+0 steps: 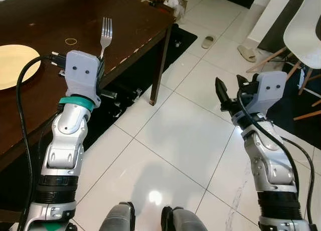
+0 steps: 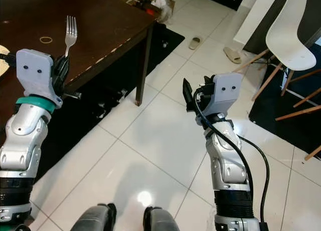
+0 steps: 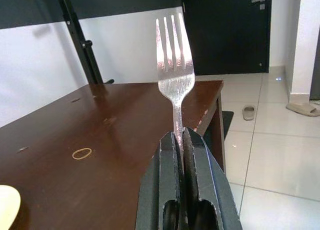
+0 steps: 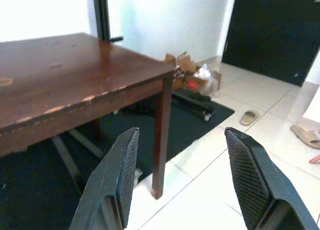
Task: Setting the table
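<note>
Left claw (image 3: 184, 155) is pinching a fork (image 1: 105, 34) by its handle, tines up, over the dark wooden surface (image 1: 120, 25); right claw (image 4: 182, 175) is gaping empty above the floor. Carrying seems underway; next likely means laying it beside the plate (image 1: 12, 63).

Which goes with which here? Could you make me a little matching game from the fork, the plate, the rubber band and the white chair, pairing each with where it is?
Things:
1. fork
2. plate
3. rubber band
4. white chair

Places:
A. lying loose on the dark table
B. standing on the tiled floor, to the robot's right
C. clamped upright in the left gripper
D. on the table, at the picture's left edge

Pairs: 1-C, 2-D, 3-A, 4-B
</note>
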